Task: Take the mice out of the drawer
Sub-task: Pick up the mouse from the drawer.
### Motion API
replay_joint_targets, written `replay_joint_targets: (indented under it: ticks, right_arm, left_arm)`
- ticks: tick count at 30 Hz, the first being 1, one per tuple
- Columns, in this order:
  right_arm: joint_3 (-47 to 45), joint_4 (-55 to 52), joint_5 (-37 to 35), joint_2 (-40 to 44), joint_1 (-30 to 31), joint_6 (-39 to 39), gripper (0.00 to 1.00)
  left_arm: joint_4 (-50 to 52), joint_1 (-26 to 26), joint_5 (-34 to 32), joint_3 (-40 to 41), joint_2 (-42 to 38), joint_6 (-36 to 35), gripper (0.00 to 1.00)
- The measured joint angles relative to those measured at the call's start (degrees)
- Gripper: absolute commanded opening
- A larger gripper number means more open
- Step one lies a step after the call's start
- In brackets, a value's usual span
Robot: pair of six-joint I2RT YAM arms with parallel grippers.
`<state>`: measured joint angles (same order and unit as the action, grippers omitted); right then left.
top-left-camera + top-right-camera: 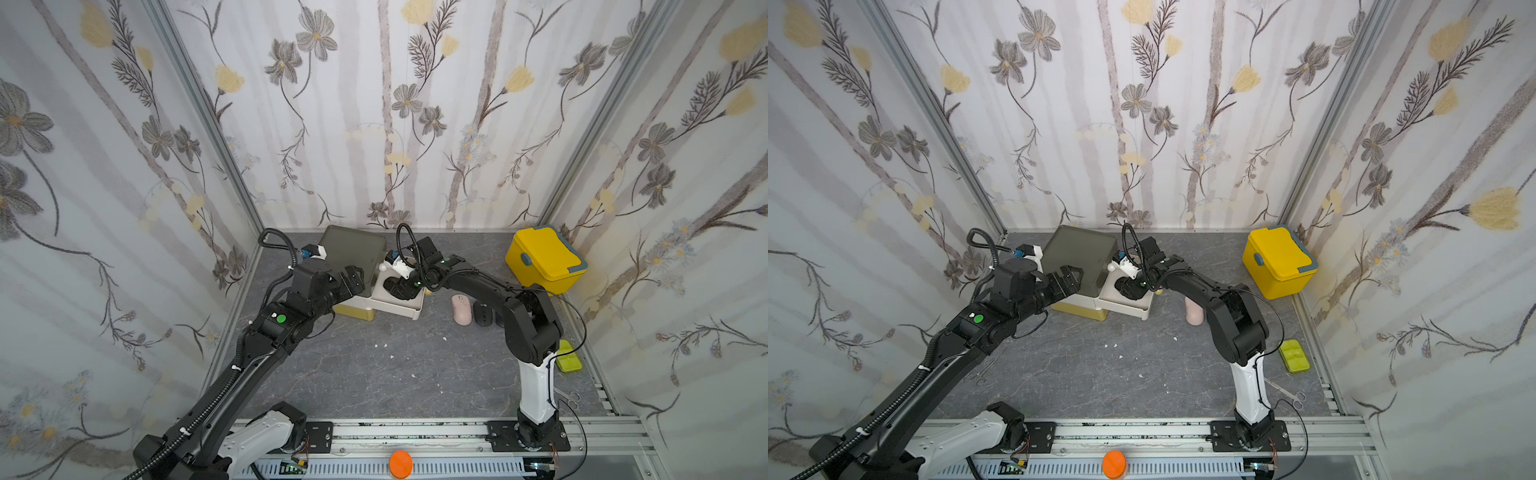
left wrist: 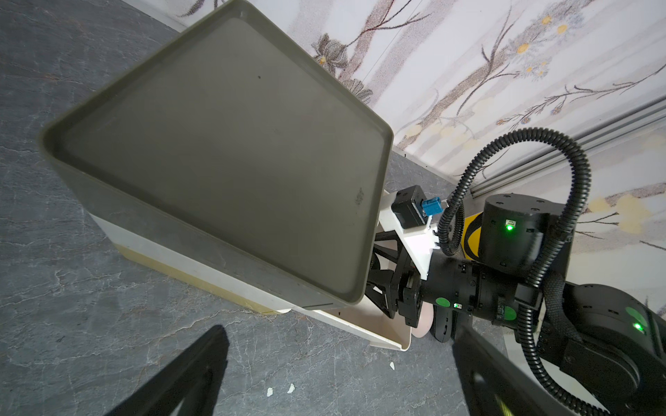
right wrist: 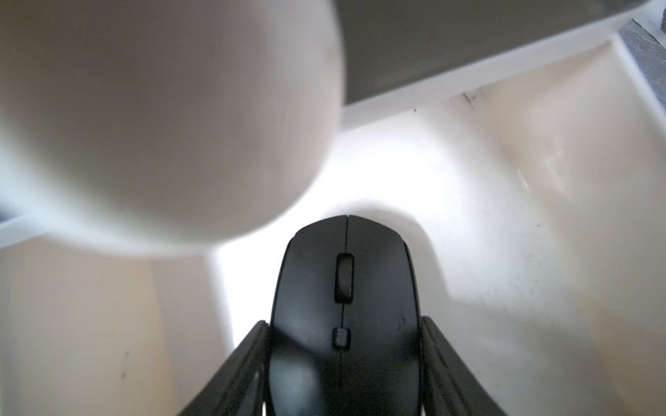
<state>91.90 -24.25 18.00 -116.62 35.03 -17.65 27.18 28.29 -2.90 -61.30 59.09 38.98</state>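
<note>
Blurred round knob (image 3: pixel 162 108), matte oval mouse (image 3: pixel 344 273) apparently gripped by right hand (image 3: pixel 345 322)

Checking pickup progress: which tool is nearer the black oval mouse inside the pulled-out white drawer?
Right. The right tool straddles the black oval mouse inside the white drawer, fingers against its sides. The left tool hangs open near the olive-grey top tier, outside the drawer.

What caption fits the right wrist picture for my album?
Right pincer grips a black mouse inside the open white drawer.
</note>
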Motion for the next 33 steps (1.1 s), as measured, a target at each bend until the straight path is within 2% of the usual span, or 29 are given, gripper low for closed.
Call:
replay_joint_targets:
  ticks: [20, 27, 33]
  right_arm:
    - [0.7, -2.4, -0.1, 5.0, -1.7, 4.0, 0.53]
    - [-2.4, -1.8, -0.5, 10.8, -3.2, 9.5, 0.53]
    - [-9.8, -0.2, -2.4, 18.0, -5.7, 16.6, 0.53]
  left_arm:
    - [-0.3, 0.0, 0.2, -1.0, 0.2, 0.0, 1.00]
    - [-0.3, 0.0, 1.6, -2.2, 1.3, 0.0, 1.00]
    - [-0.4, 1.2, 3.1, -3.5, 3.0, -0.2, 1.00]
